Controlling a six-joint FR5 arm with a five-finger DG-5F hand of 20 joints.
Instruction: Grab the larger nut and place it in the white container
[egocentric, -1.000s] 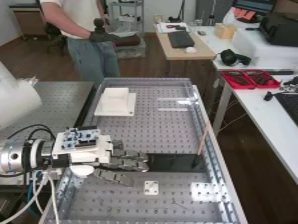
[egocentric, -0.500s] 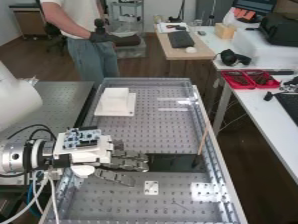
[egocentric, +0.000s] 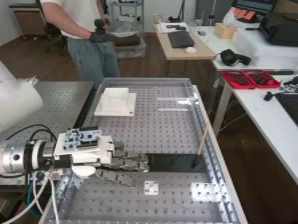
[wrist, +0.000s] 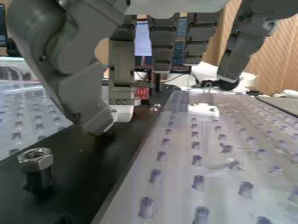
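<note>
The hand (egocentric: 85, 152) hangs over the worktop's (egocentric: 149, 137) left side, fingers (egocentric: 126, 164) wide and nearly straight, near a nut (wrist: 36, 159); the white container (egocentric: 116, 101) sits towards the far left corner.

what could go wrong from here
The hand hangs near the nut but isn't around it, so closing off-centre could knock it along the black strip. The container stands well up the bench from the hand, so a weak pinch might drop the nut on the way.
</note>
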